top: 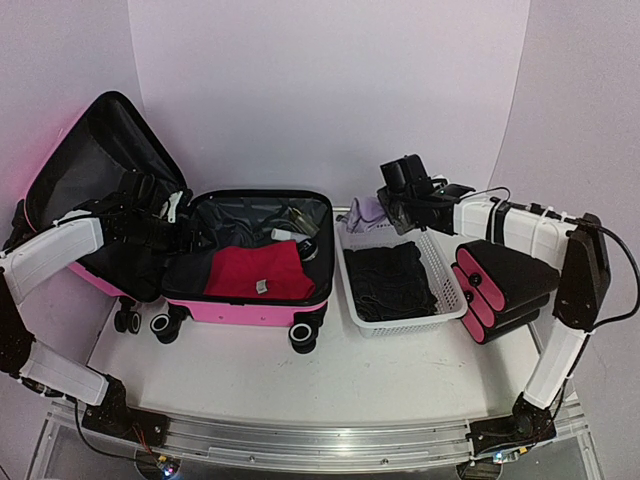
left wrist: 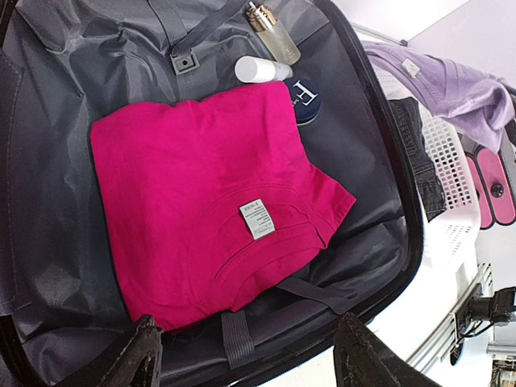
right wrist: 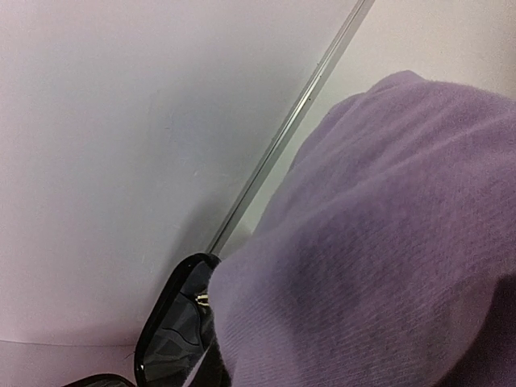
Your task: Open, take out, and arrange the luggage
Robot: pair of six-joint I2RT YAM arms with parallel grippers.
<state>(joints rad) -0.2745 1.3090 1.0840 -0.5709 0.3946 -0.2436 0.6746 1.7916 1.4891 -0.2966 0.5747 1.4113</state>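
Overall: luggage (top: pixel 240 310) lies open on the surface (top: pixel 250 375); unpacking looks partly done.
Luggage: left half of the surface; lid (top: pixel 90 150) tilted back to the left, so the lined lower half can be reached from above.
Cases (top: pixel 505 285): black stack with pink ends, far right beside the basket, apart from the work.
Basket (top: pixel 400 326): white mesh, just right of the luggage; dark clothes (top: pixel 388 280) lie in it, so it seems to be the sorting spot.
Purple top (left wrist: pixel 451 81): held over the basket's far end, likely for setting down there.
Pink shirt (left wrist: pixel 201 201): folded flat in the lower half, label up; probably next out.
Toiletries: bottle (left wrist: pixel 272 32), tube (left wrist: pixel 260 68) and jar (left wrist: pixel 306 101), at the far edge just beyond the shirt.
Left end effector (left wrist: pixel 254 363): jaws wide apart, empty, poised over the shirt's near edge.
Right end effector (top: pixel 388 208): clamped on the purple top; cloth covers about half its camera view.
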